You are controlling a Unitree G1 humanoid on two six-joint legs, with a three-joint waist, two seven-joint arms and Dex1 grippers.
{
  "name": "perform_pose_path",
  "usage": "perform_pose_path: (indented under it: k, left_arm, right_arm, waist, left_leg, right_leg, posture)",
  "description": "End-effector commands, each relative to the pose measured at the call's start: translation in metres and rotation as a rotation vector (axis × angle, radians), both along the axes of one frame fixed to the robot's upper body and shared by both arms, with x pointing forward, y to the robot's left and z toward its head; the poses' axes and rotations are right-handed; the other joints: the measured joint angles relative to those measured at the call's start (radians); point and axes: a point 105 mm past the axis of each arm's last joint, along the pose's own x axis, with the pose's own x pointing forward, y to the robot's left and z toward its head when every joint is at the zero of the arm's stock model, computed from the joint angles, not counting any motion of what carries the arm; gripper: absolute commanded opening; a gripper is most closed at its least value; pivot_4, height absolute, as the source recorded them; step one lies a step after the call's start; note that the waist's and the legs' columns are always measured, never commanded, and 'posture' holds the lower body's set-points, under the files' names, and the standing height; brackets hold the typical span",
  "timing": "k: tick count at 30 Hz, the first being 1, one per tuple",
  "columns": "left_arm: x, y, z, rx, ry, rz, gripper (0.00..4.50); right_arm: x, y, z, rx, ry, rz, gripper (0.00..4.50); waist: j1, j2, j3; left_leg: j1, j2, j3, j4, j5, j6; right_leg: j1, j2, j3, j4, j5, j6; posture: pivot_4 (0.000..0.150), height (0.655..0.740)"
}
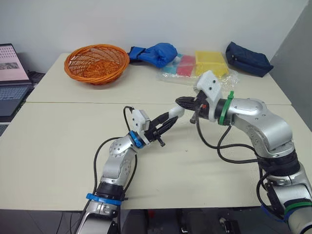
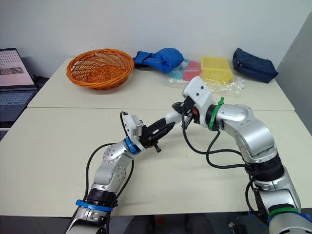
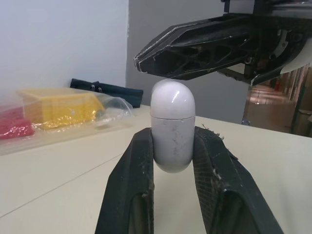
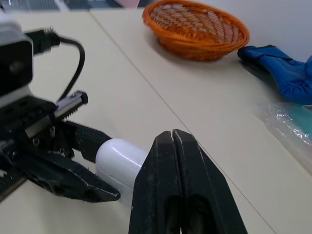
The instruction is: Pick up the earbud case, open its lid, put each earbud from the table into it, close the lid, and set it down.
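Clamps white capsule-shaped earbud case mid-frame in left jaws, lid exposed. Poises pinched-shut right jaws at lid, likely for pressing it shut.

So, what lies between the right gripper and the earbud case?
Nothing. In the left wrist view the shut right gripper sits close by the lid end of the earbud case in the left gripper; whether they touch I cannot tell.

Earbud case: plain glossy white, faint grey scuffs. Basket: orange, woven lattice. Table: pale cream, unpatterned. Pouch: dark navy. Box: yellow. Cloth bundle: bright blue. Pack: pinkish red.
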Motion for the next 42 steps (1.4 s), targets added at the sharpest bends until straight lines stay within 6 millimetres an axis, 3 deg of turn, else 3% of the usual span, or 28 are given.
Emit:
perform_pose_path:
  k: [1,5,11,14,18,20,26,32,37,42]
  left_arm:
    - [0.001,0.003,0.025,-0.046,0.034,-0.072,0.73]
    - [-0.002,0.002,0.023,0.014,0.223,-0.214,0.73]
    - [0.004,0.015,-0.002,0.103,0.638,-0.243,0.73]
    - [0.008,0.019,-0.016,0.15,0.705,-0.199,0.73]
    - [0.009,0.015,-0.035,0.106,0.974,-0.168,0.73]
    - [0.011,0.017,-0.043,0.09,1.07,-0.133,0.73]
    - [0.006,0.023,-0.062,0.118,1.209,-0.052,0.73]
    - [0.006,0.032,-0.072,0.124,1.272,0.023,0.73]
    - [0.0,0.04,-0.065,0.119,1.257,0.035,2.21]
    - [-0.008,0.079,-0.062,0.174,1.202,0.168,3.42]
  right_arm:
    - [-0.024,-0.012,0.036,0.114,-0.101,0.097,0.39]
    - [-0.032,-0.028,0.029,0.043,-0.137,0.122,1.61]
    - [-0.044,-0.047,-0.011,-0.149,-0.203,0.203,3.56]
    - [-0.046,-0.052,-0.038,-0.201,-0.176,0.232,4.47]
    - [-0.048,-0.062,-0.076,-0.28,-0.162,0.258,4.47]
    - [-0.047,-0.064,-0.084,-0.303,-0.185,0.256,4.47]
    - [-0.048,-0.058,-0.091,-0.232,-0.143,0.257,4.47]
    - [-0.039,-0.054,-0.082,-0.198,-0.173,0.222,4.47]
    - [-0.035,-0.052,-0.082,-0.205,-0.183,0.229,4.5]
    - [-0.026,-0.063,-0.084,-0.228,-0.19,0.194,4.5]
  waist:
    - [0.0,0.0,0.0]
    - [-0.001,0.0,0.0]
    - [-0.001,0.001,0.0]
    - [-0.004,0.001,0.0]
    - [-0.001,0.001,0.0]
    - [0.0,0.001,0.0]
    - [-0.004,0.001,0.0]
    - [-0.004,0.001,0.0]
    - [-0.005,0.001,0.0]
    - [-0.01,0.001,0.0]
  left_leg:
    - [0.0,0.0,-0.001,0.0,0.0,0.0]
    - [0.0,0.0,-0.002,0.0,0.0,0.0]
    - [0.0,0.0,-0.003,0.0,0.0,0.0]
    - [0.001,-0.001,-0.003,0.001,0.0,0.0]
    - [0.002,-0.001,-0.003,0.0,0.0,0.0]
    - [0.002,-0.001,-0.003,0.001,0.0,0.0]
    - [0.005,-0.001,-0.003,0.001,0.0,-0.001]
    - [0.01,-0.001,-0.001,0.001,0.001,-0.001]
    - [0.015,-0.001,0.0,0.001,0.001,-0.001]
    - [0.015,0.0,-0.001,0.0,0.001,-0.002]
  right_leg:
    - [0.0,0.0,-0.001,0.0,0.0,0.0]
    - [0.001,0.0,-0.002,-0.002,0.0,0.0]
    - [0.002,0.0,-0.003,-0.001,0.0,0.0]
    - [0.002,0.0,-0.003,-0.001,0.0,0.0]
    - [0.003,0.0,-0.004,-0.001,0.0,0.0]
    - [0.003,0.0,-0.003,0.0,0.0,0.0]
    - [0.004,0.0,-0.002,0.002,0.0,0.0]
    - [0.005,0.0,0.0,0.01,-0.001,-0.002]
    - [0.006,0.001,0.002,0.014,-0.002,-0.003]
    - [0.006,0.001,0.002,0.015,-0.003,-0.005]
  posture:
    - [0.15,0.74]
    - [0.15,0.74]
    - [0.15,0.74]
    - [0.15,0.74]
    - [0.15,0.74]
    - [0.15,0.74]
    - [0.15,0.74]
    - [0.15,0.74]
    - [0.15,0.74]
    - [0.15,0.74]
